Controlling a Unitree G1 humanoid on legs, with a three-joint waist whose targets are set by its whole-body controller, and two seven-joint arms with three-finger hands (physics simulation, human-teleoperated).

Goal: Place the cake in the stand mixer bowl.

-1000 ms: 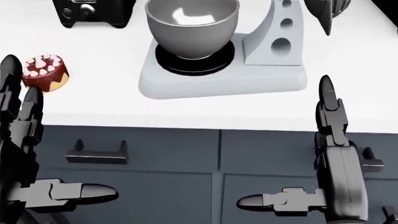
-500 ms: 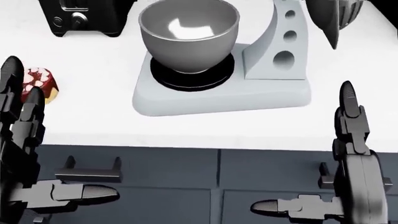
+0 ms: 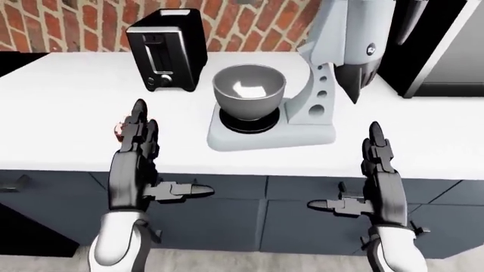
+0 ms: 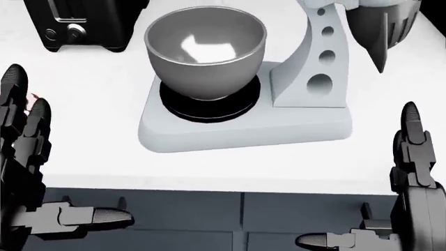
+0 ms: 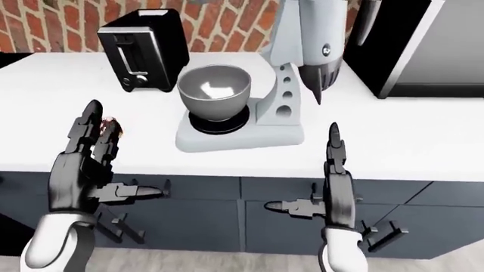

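Fingers of the left hand (image 3: 136, 164) stand straight up with the thumb out sideways, spread and holding nothing; in the left-eye view the cake (image 3: 120, 128) peeps out just past its upper left edge, mostly hidden behind it, on the white tabletop (image 3: 60, 113). The right hand (image 3: 378, 187) is likewise flat and apart. The stand mixer bowl (image 3: 249, 90) sits up and to the right of the left hand, a black toaster (image 3: 168, 56) directly above that hand.

Head view: the bowl on the mixer base (image 4: 244, 130) fills the top between both hands; only a red sliver of cake shows beside the left fingers (image 4: 21, 125).

Right-eye view: the cake lies behind the left fingertips, well apart from the bowl.
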